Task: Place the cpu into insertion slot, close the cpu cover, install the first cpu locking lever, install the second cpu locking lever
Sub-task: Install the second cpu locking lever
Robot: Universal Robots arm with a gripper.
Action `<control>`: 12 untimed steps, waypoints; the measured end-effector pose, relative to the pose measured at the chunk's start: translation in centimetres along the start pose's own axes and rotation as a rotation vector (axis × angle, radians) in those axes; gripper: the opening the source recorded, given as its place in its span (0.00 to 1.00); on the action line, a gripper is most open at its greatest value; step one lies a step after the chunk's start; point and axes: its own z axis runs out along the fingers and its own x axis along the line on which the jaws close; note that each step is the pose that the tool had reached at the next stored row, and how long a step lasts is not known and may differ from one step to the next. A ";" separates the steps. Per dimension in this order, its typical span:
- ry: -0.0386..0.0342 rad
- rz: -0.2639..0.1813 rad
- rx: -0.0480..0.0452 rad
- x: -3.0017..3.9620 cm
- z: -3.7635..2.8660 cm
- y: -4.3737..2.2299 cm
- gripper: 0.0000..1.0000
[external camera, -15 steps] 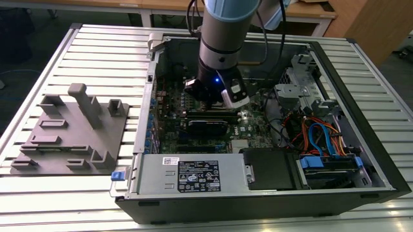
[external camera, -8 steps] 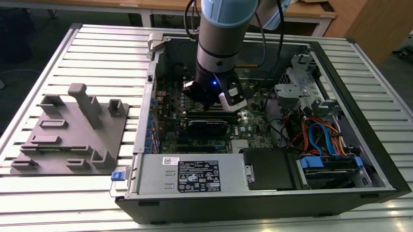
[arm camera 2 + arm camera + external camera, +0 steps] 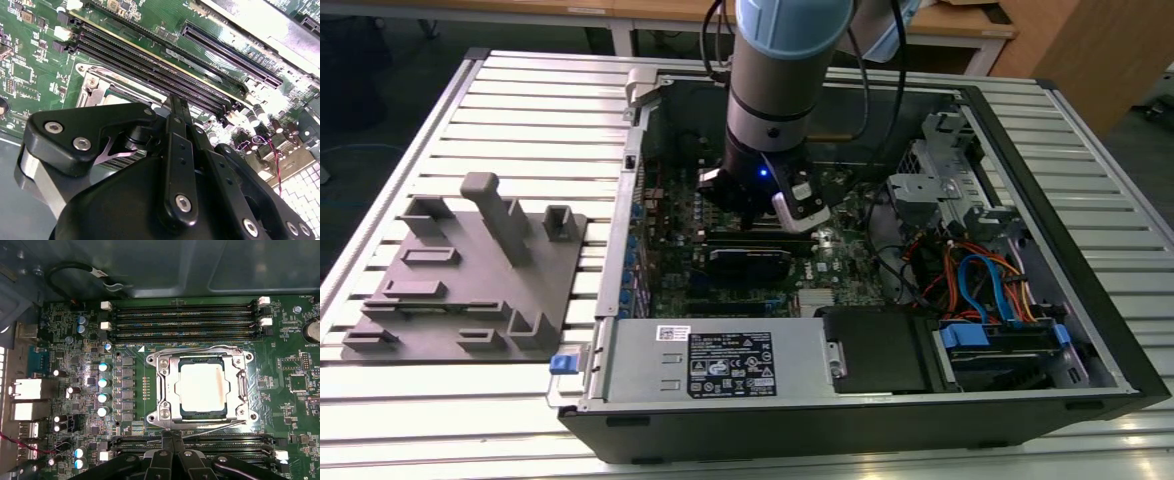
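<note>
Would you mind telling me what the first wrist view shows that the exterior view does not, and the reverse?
First wrist view alone: the cpu seated in the insertion slot, with the cpu cover down around it and memory slots beside it. Exterior view alone: the whole computer case, the grey fixture block, and the slatted table. Both: the green motherboard and the arm's tool above it.

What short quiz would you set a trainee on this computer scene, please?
1. True or false: the cpu lies outside the computer case.
2. The cpu cover is: A) standing upright, B) down around the cpu, C) off the board.
3. Fill in: the grey fixture plate lies on the exterior view's ____ of the computer case.
Key: 1 false; 2 B; 3 left.
</note>
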 end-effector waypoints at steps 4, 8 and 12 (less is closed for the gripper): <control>-0.0002 0.000 -0.0004 0.00 0.08 -0.01 0.10; 0.0001 0.000 -0.0017 0.07 0.27 -0.10 0.10; 0.0004 0.000 -0.0082 0.18 0.34 -0.45 0.10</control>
